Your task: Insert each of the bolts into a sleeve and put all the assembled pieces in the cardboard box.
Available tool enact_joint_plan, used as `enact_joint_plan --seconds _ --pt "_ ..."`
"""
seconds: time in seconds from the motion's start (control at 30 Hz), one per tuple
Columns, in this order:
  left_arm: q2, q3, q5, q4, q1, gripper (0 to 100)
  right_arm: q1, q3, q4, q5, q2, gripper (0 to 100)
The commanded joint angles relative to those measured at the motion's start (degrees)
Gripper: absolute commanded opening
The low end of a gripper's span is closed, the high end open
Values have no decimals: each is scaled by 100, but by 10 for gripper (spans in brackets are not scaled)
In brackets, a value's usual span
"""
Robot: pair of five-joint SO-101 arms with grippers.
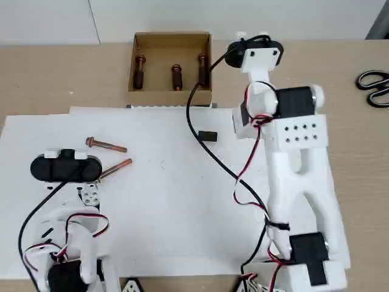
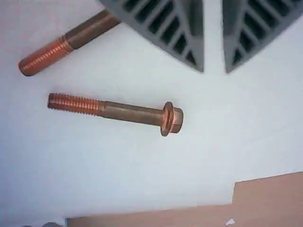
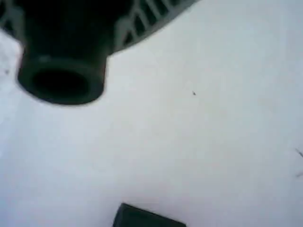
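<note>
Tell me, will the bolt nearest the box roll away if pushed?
Probably a bit: the bolt has a round shank, so it may roll, but its wider head would likely turn it in a curve. It looks like metal, so probably stiff.

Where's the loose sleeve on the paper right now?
In the high view the loose sleeve lies on the white paper, just on the near side of the cardboard box at its right corner, close beside the right arm.
</note>
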Motion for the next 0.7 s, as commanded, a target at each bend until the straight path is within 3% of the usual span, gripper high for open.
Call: enact_joint_plan --seconds 0.0,0.23,0.5,0.67 --pt "888 -857 44 44 18 28 224 387 84 79 -488 2" --pt "4422 -3960 958 281 35 27 664 1090 84 70 -1138 2" --pt "8431 -7582 2673 2356 431 25 752 1785 66 62 -1754 2" --pt "10101 -8866 3895 3218 747 25 752 2295 40 62 -2141 2"
